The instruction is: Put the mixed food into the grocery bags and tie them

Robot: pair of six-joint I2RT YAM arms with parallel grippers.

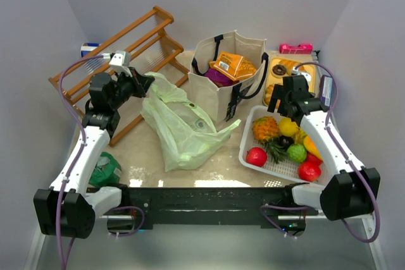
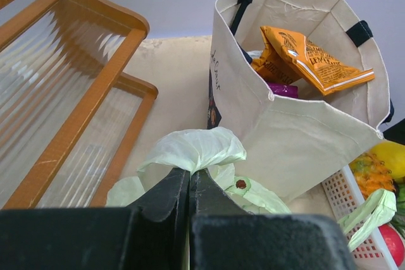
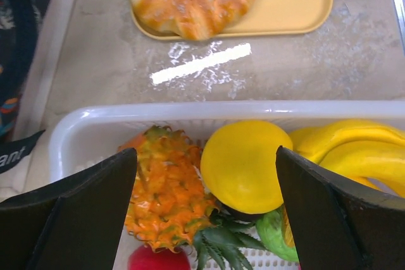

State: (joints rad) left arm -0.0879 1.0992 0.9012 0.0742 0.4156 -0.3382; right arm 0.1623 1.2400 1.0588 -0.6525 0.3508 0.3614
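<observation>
My left gripper is shut on the top edge of the pale green plastic bag, which lies slack on the table; the pinched plastic bulges above my closed fingertips in the left wrist view. The beige canvas tote stands upright behind it with an orange snack packet and a purple packet inside; both show in the left wrist view. My right gripper is open above the white basket, jaws spread over a pineapple and a round yellow fruit, beside a yellow banana.
A wooden rack lies at the back left. A yellow tray with donuts and bread sits behind the basket. A dark green bundle lies by the left arm's base. A pink object is at the back right. Red and green fruits fill the basket.
</observation>
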